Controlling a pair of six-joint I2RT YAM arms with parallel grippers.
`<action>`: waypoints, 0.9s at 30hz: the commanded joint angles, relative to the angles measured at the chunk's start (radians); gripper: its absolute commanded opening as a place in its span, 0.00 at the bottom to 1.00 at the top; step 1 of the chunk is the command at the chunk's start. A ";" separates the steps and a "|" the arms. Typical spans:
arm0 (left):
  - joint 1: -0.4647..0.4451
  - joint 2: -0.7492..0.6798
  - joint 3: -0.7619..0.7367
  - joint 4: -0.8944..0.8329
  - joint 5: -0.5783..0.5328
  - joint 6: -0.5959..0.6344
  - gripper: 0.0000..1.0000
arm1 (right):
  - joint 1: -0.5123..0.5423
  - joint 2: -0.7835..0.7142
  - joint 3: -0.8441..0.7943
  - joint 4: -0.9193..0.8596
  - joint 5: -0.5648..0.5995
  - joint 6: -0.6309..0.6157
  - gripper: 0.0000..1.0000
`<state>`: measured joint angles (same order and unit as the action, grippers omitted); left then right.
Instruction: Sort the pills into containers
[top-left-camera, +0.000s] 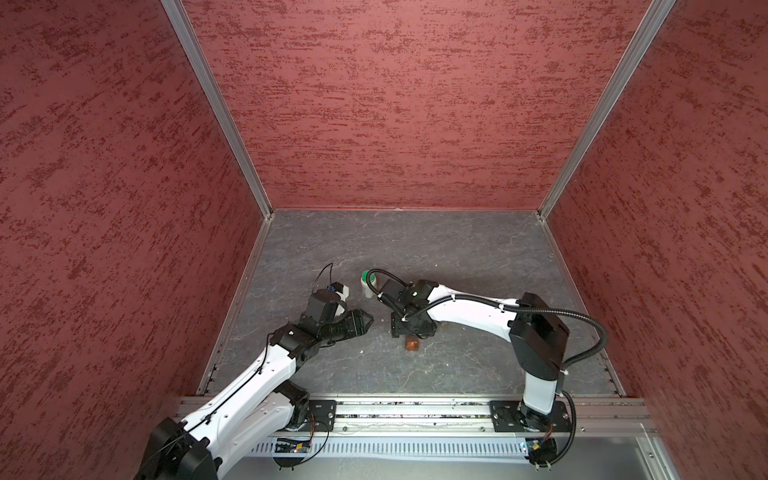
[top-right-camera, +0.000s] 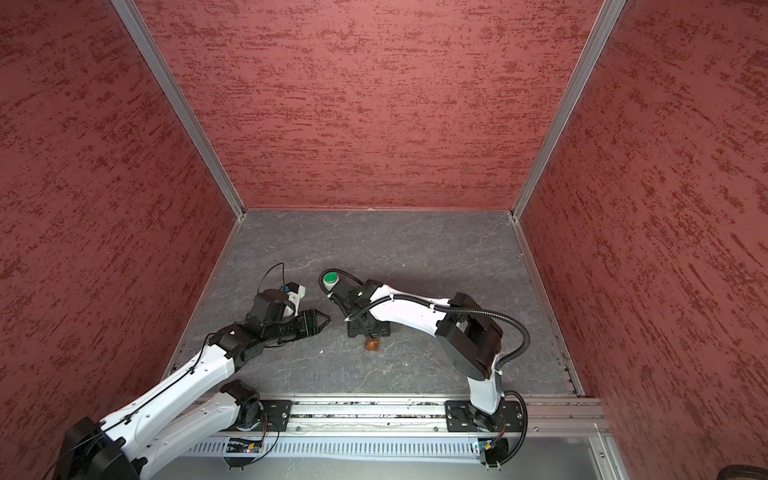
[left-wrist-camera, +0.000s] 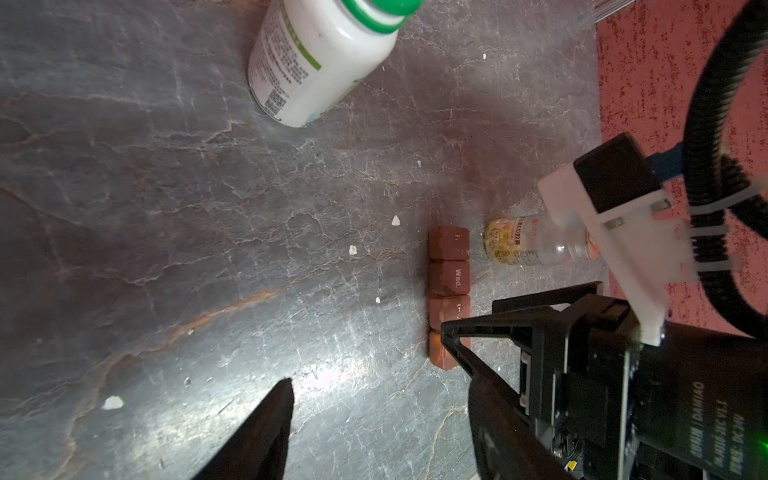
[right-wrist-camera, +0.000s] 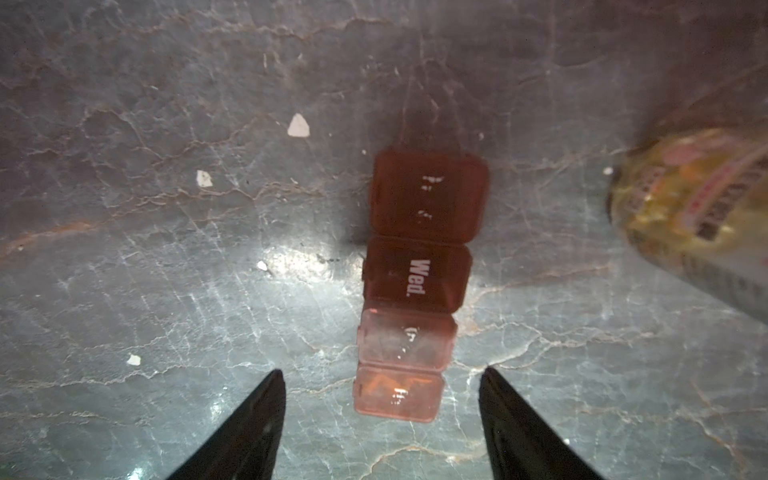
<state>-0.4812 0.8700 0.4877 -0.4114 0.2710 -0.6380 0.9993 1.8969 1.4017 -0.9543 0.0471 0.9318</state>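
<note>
Beneath right claw (right-wrist-camera: 381, 370), containers (right-wrist-camera: 417, 274), 4-cell strip, long axis pointing away between spread tips, left claw (top-left-camera: 370, 319) parted.

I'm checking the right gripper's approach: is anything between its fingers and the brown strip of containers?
Nothing visible. In the right wrist view the right gripper is open, and its fingers flank the end of the containers, with only bare table in the gaps. The amber bottle lies off to one side.

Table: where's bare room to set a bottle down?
Free: far half of table, between back wall and white bottle; the near band between strip and rail, bar a white fleck. Crowded: mid-table, where strip, amber bottle and right gripper bunch.
</note>
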 joint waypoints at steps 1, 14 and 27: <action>0.012 0.010 -0.003 0.018 0.015 0.019 0.68 | 0.009 0.030 0.013 -0.011 -0.002 0.036 0.75; 0.036 0.016 -0.011 0.026 0.034 0.030 0.68 | -0.022 0.071 0.006 0.032 -0.020 0.032 0.64; 0.050 0.021 -0.004 0.036 0.057 0.031 0.68 | -0.035 0.060 -0.027 0.049 -0.018 0.033 0.41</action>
<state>-0.4381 0.8848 0.4877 -0.3996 0.3138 -0.6197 0.9695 1.9636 1.3968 -0.9173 0.0265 0.9539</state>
